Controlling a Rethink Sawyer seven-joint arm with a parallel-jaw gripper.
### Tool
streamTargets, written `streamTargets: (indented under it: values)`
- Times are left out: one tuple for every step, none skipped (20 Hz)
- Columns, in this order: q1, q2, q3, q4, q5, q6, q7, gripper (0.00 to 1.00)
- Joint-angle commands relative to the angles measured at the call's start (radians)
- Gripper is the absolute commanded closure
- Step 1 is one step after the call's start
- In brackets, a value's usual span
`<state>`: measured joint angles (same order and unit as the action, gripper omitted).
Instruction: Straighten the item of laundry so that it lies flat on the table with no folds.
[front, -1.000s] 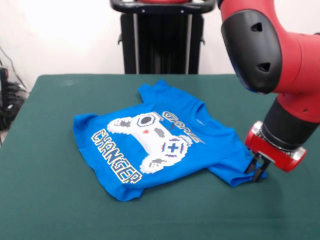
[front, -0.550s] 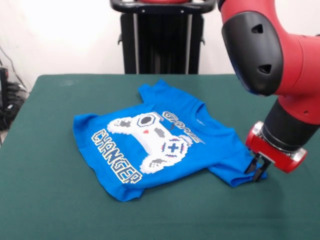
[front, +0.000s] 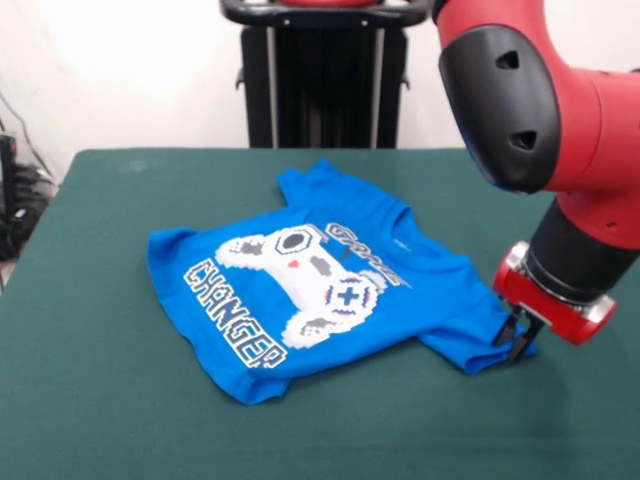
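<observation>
The gripper (front: 517, 341) is down at the table (front: 90, 400), its dark fingers (front: 522, 345) drawn close together and pinching the end of the shirt (front: 310, 300) sleeve that points toward the picture's right; the blue cloth bunches slightly at that spot. Above the fingers sits a red ring, then the black wrist and the big red and black arm (front: 540, 100) filling the upper right of the frame. The shirt lies print-up on the green table, a little right of the middle, turned at an angle so its hem faces the left and near side and its neck the far right. The white controller print and the words GAME and CHANGER are readable across the chest. The other sleeve lies at the far side, toward the black stand (front: 320, 75) behind the table. The near hem corner looks a little lifted
</observation>
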<state>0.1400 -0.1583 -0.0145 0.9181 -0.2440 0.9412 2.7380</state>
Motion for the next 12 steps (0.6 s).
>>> streamTargets:
  values:
    - [0.060,-0.042,0.135,-0.008,0.089,0.092,-0.008,1.00]
    - [0.059,-0.048,0.136,-0.007,0.093,0.104,-0.014,1.00]
    - [0.057,-0.053,0.137,-0.005,0.097,0.117,-0.020,1.00]
    - [0.056,-0.058,0.138,-0.005,0.101,0.126,-0.027,1.00]
    - [0.054,-0.061,0.140,-0.008,0.104,0.134,-0.034,1.00]
    - [0.055,-0.064,0.139,-0.008,0.107,0.138,-0.034,1.00]
    - [0.055,-0.065,0.139,-0.011,0.110,0.140,-0.034,1.00]
    - [0.056,-0.068,0.140,-0.008,0.116,0.136,-0.029,1.00]
    - [0.058,-0.070,0.138,-0.008,0.120,0.132,-0.027,1.00]
    - [0.058,-0.072,0.139,-0.006,0.124,0.128,-0.027,1.00]
    - [0.059,-0.075,0.139,-0.005,0.129,0.124,-0.027,1.00]
    - [0.059,-0.077,0.139,-0.004,0.133,0.123,-0.027,1.00]
